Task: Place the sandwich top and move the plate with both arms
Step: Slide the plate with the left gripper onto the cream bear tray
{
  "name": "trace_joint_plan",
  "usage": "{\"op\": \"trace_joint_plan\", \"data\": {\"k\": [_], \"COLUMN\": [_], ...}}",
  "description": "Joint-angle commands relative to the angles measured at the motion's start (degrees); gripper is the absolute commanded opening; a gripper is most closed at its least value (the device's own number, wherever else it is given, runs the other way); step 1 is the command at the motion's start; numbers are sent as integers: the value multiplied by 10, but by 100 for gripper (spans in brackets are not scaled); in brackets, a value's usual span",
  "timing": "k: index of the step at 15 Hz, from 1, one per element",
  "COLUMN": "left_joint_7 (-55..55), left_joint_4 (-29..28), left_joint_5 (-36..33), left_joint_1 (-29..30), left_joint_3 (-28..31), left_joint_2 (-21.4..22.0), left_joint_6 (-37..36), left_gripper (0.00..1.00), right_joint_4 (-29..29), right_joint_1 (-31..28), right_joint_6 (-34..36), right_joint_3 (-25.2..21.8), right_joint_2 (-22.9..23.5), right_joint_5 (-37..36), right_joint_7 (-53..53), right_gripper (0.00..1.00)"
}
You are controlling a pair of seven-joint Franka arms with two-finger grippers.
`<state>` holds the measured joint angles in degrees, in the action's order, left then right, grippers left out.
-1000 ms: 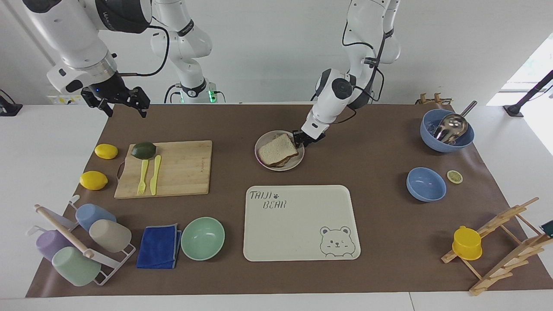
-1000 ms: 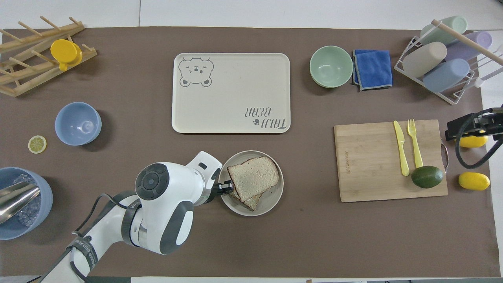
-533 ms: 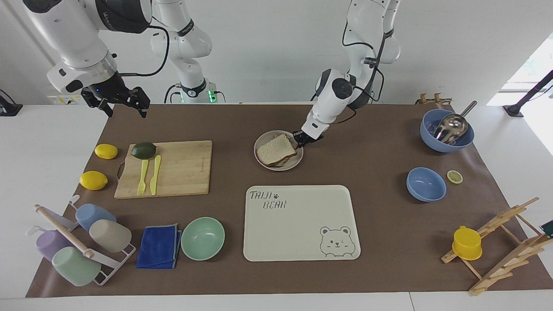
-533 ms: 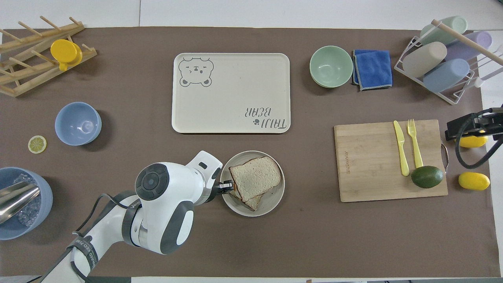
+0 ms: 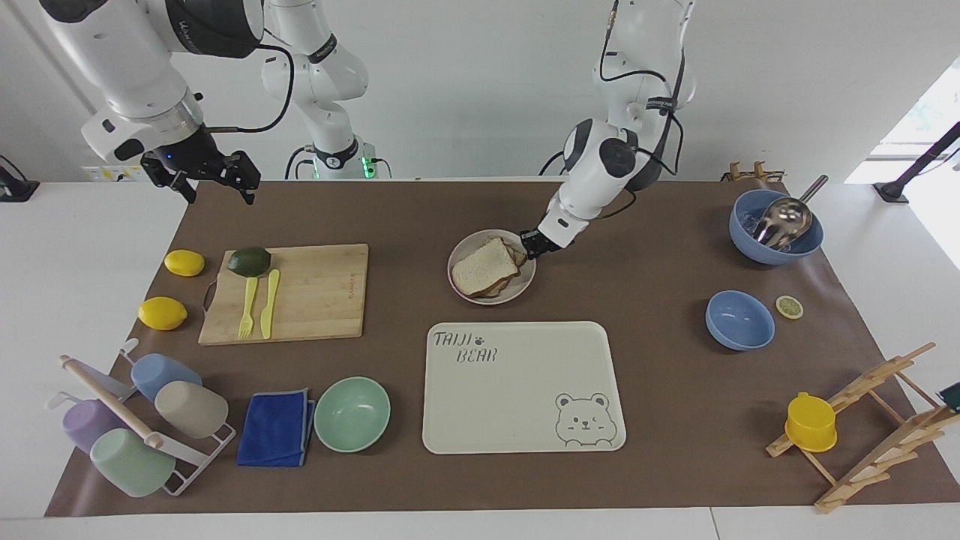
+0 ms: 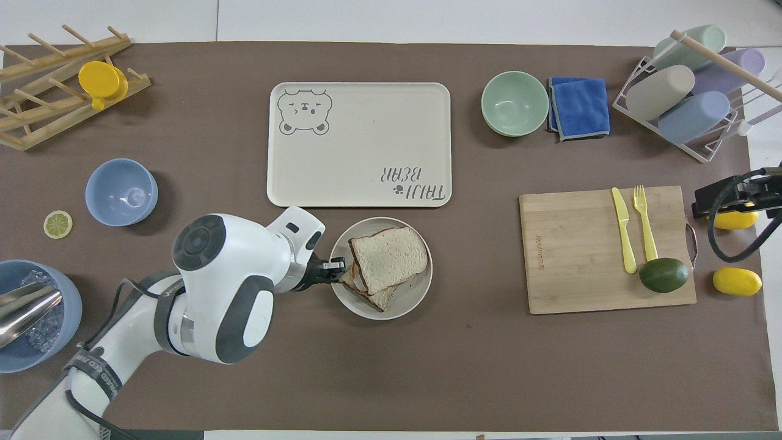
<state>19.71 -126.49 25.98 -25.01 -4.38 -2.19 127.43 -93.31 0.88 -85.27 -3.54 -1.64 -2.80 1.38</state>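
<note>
Left claw [image 5: 534,245] is now clamped on the rim of the plate [image 5: 525,283] at the edge facing the left arm's end of the table [image 5: 660,390]; a second ago it was only partly closed there. The plate is moving with it: since the previous frames it is heading away from the robots, toward the bear-print tray [image 5: 517,420], and now sits just beside the tray's nearer edge in the overhead view. Plate looks like it's being lifted a little off the table, not dragged, though I can't tell for sure.

Sandwich top [image 5: 484,268] is already lying on the stack in the plate, skewed over the lower slice [image 6: 372,296], whose corner is poking out underneath. It's riding along without shifting noticeably.

Right claw [image 5: 218,182] is idling over the table by the lemons and cutting board, jaws wide, holding nothing, unchanged.

Read: placement step is done, plate move is underway single-handed. Slice is loose on top, so fast carrying is risking a slip.
</note>
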Motion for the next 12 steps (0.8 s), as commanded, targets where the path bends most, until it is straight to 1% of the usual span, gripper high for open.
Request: {"op": "trace_joint_plan", "data": {"k": [1,2,3,4,6,9,10,12], "left_joint_7": [-24,-25,-27,-35,-45,-53,-63,-71], "left_joint_4": [126,151,180,217,310,424,444,435], "left_joint_5": [4,5,-1,-4,-10,-38,-39,-53], "left_joint_1": [56,64,86,100,104,120,120,111], "left_joint_3": [1,2,2,1,2,1,2,2], "left_joint_2": [-46,-57,-76,-107,-185,-285,-310,-316], "left_joint_6": [-76,-75,-79,-85,-98,-126,-130,-96], "left_gripper": [0,0,0,0,0,0,0,0], "right_joint_4": [-6,-6,-6,-6,-6,-6,-6,-6], "right_joint_1": [-8,-8,-8,-8,-9,-9,-8,-8], "right_joint_6": [6,6,6,6,6,6,6,6], "right_joint_3": [4,4,4,4,3,4,4,4], "right_joint_2": [-9,-9,-9,-9,-9,-9,-9,-9], "right_joint_5": [15,15,15,15,15,15,15,15], "right_joint_7": [6,6,6,6,6,6,6,6], "right_gripper": [100,100,100,100,100,100,100,100]}}
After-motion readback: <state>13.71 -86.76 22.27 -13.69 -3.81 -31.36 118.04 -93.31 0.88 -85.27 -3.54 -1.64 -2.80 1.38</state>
